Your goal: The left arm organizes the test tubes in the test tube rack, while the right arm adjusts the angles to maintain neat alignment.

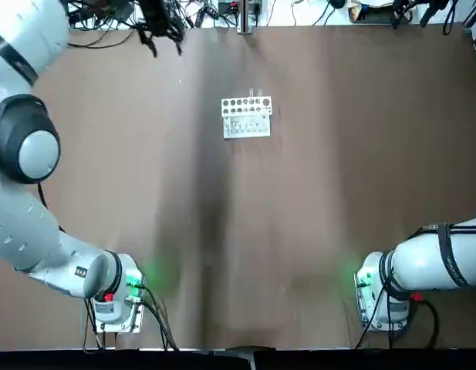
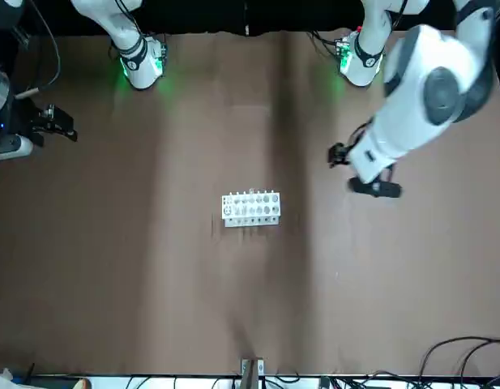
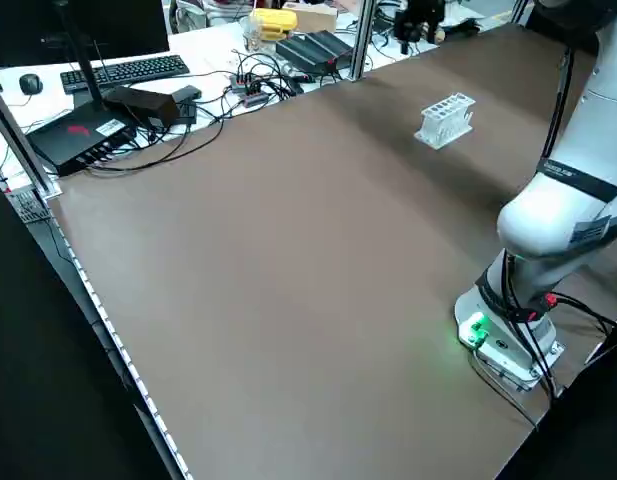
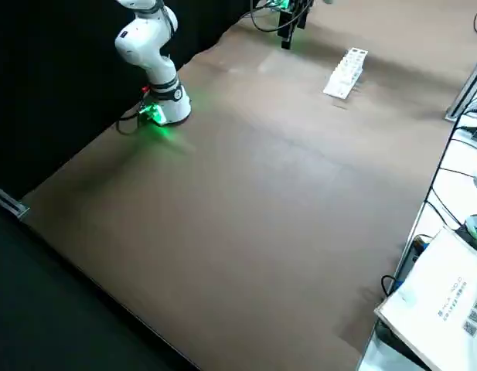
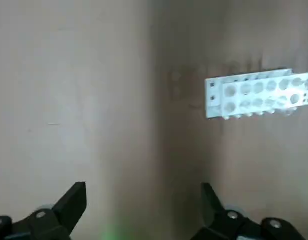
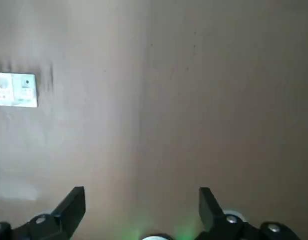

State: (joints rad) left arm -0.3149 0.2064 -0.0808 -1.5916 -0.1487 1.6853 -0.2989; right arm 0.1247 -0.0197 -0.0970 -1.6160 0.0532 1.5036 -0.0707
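Observation:
The white test tube rack [image 1: 246,116] stands alone past the middle of the brown table [image 1: 338,193], also seen in the front view [image 2: 250,208]. Thin clear test tubes [image 1: 253,94] seem to stick up from its far row; they are too faint to count. My left arm [image 2: 420,97] hangs high over its own side of the table. Its left gripper [image 5: 144,202] is open and empty, with the rack [image 5: 256,95] well ahead and off to one side. My right gripper [image 6: 141,205] is open and empty too, high above bare table, the rack [image 6: 15,90] at the picture's edge.
Both arm bases glow green at the near edge [image 1: 118,289] [image 1: 376,285]. Cables and a metal post [image 1: 243,15] line the far edge. A side desk holds a keyboard [image 3: 123,72] and black boxes [image 3: 83,135]. A white box [image 4: 447,309] lies beyond the table's other side.

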